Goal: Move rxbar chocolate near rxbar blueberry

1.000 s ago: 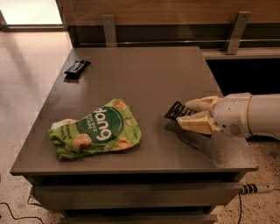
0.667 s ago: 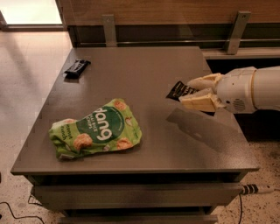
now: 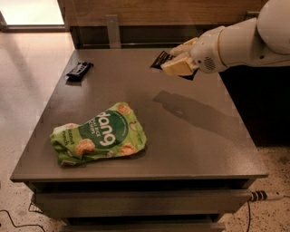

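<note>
Grey-brown and matte, the table [image 3: 190, 136] fills the middle of the room, and a shallow drawer front [image 3: 136, 201] runs under its near edge. Over at the far right, the white arm reaches in from the right side. Its gripper [image 3: 176, 59] hangs above the tabletop with the cream fingers [image 3: 183, 46] pinched onto the rxbar chocolate [image 3: 161, 59]. The black wrapper pokes out to the left of the grip, tilted and clear of the surface. Below it, the arm's shadow [image 3: 181, 106] lies across the bare top.

Look to the far left corner: the rxbar blueberry [image 3: 79, 70] lies flat near the table's left edge, well apart from the held bar. Nearer, on the left half, a crumpled green snack bag [image 3: 99, 136] sits with white lettering and pictures of pale chips on it.

Around the table is pale speckled floor [image 3: 27, 68], bright at the far left. Wood panelling [image 3: 158, 11] backs the far side, with a metal upright [image 3: 112, 29] in front of it. A cable plug [image 3: 263, 195] sticks out at the near right, beside the drawer.
</note>
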Tool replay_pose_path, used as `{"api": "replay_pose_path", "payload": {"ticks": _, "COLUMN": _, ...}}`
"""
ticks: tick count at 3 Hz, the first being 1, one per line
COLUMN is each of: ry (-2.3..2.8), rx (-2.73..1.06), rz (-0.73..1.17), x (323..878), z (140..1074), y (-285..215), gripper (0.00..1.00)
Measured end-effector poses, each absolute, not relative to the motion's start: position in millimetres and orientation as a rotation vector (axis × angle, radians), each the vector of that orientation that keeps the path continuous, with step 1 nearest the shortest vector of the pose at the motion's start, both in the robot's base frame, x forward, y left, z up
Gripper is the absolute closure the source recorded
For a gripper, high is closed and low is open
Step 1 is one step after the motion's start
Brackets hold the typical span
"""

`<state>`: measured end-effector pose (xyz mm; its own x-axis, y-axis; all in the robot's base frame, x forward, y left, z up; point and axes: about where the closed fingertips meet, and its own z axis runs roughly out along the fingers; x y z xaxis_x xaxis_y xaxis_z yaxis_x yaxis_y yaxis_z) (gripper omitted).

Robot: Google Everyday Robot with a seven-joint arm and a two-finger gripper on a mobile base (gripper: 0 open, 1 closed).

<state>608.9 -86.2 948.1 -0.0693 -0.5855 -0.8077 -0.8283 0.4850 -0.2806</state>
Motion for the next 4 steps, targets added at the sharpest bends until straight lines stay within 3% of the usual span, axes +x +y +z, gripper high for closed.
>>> {"api": "replay_pose_path", "payload": {"ticks": 3, "ry": 1.705, "rx": -1.366, "rz": 0.389, "x": 703, "z": 917, "y": 47, "gripper": 1.0}}
{"api": "replay_pose_path", "payload": {"ticks": 4, "ry": 1.705, "rx": -1.366, "rz": 0.389, "x": 703, "z": 917, "y": 48, "gripper": 1.0}}
